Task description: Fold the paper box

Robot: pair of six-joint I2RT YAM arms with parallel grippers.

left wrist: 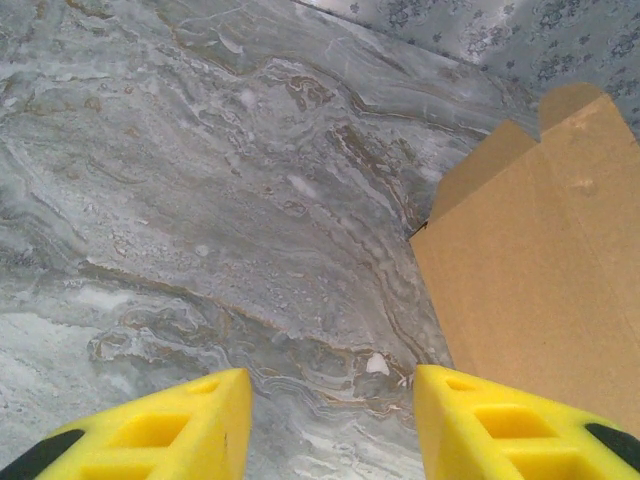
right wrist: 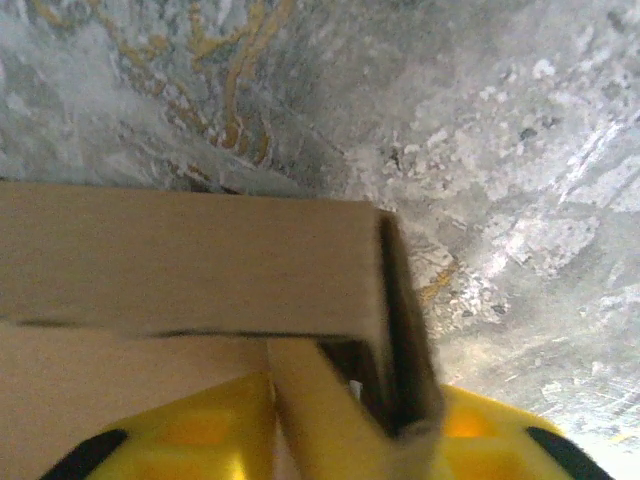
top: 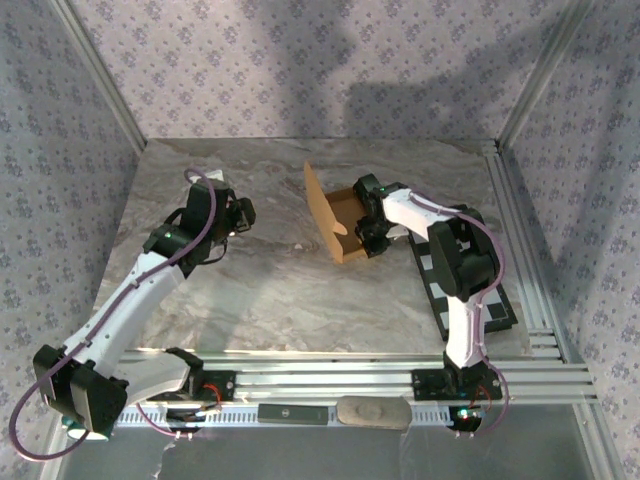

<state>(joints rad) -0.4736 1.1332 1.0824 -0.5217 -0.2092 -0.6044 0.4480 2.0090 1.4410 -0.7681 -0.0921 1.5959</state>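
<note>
Sitting right of centre on the marbled bench, the paper box is partly folded into a shallow tan tray, and one broad flap stands upright along its left side. The right pincer is at the box's near right corner. The right wrist view shows its yellow fingers opening on either side of a thin cardboard wall. The left pincer hovers apart from the box on its left, its jaws spread wide over bare bench, and the box's upright flap rises just ahead of it to the right. A black-and-white checkered board lies under the right arm near the bench's right edge.
</note>
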